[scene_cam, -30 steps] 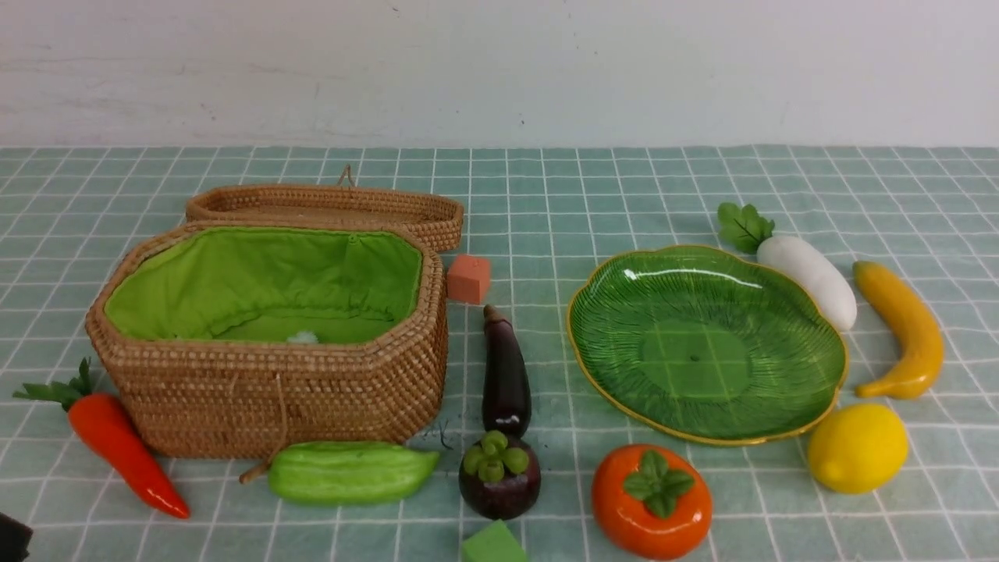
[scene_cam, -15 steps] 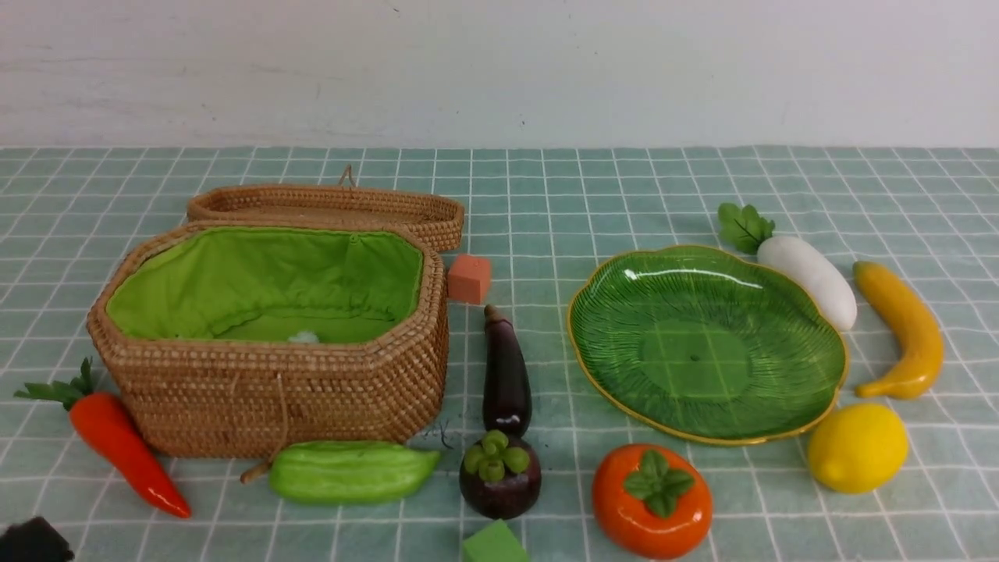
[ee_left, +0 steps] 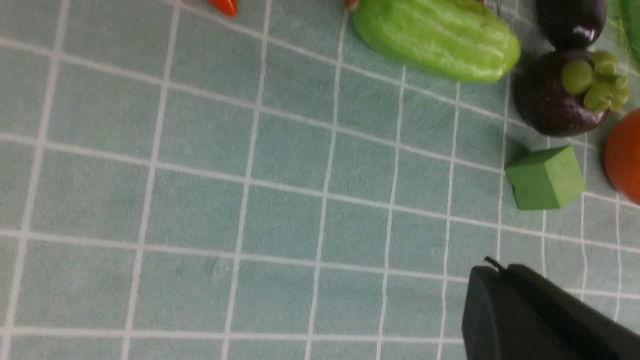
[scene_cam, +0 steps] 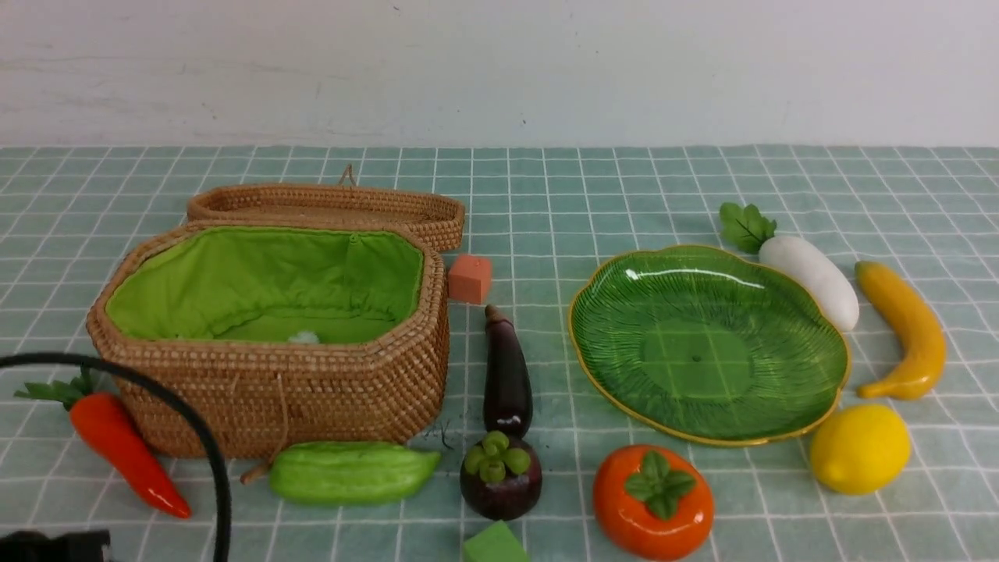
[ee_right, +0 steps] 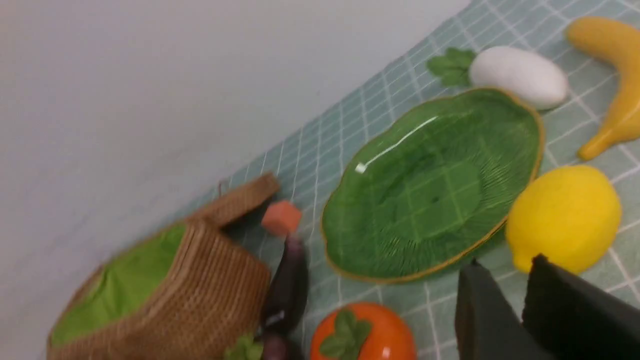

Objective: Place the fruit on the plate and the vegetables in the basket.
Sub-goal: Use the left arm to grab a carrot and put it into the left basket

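The open wicker basket (scene_cam: pixel 265 390) with green lining stands at the left and the green leaf plate (scene_cam: pixel 706 343) at the right, both holding no produce. Carrot (scene_cam: pixel 125 449), gourd (scene_cam: pixel 351 472), eggplant (scene_cam: pixel 507 375) and radish (scene_cam: pixel 808 277) lie on the cloth. So do mangosteen (scene_cam: pixel 499 476), persimmon (scene_cam: pixel 652 499), lemon (scene_cam: pixel 858 449) and banana (scene_cam: pixel 905 328). My left gripper (ee_left: pixel 492 270) is shut and empty, above bare cloth short of the gourd (ee_left: pixel 440 37). My right gripper (ee_right: pixel 505 265) hovers near the lemon (ee_right: pixel 565 215), its fingers a narrow gap apart, holding nothing.
The basket lid (scene_cam: pixel 328 207) lies behind the basket. An orange cube (scene_cam: pixel 469 279) sits beside the basket and a green cube (scene_cam: pixel 492 544) at the front edge. My left arm's black cable (scene_cam: pixel 195 421) arcs in front of the basket's left corner.
The left arm's dark body has come further into the bottom left corner, and its black cable now loops up in front of the basket. No fruit or vegetable has moved.
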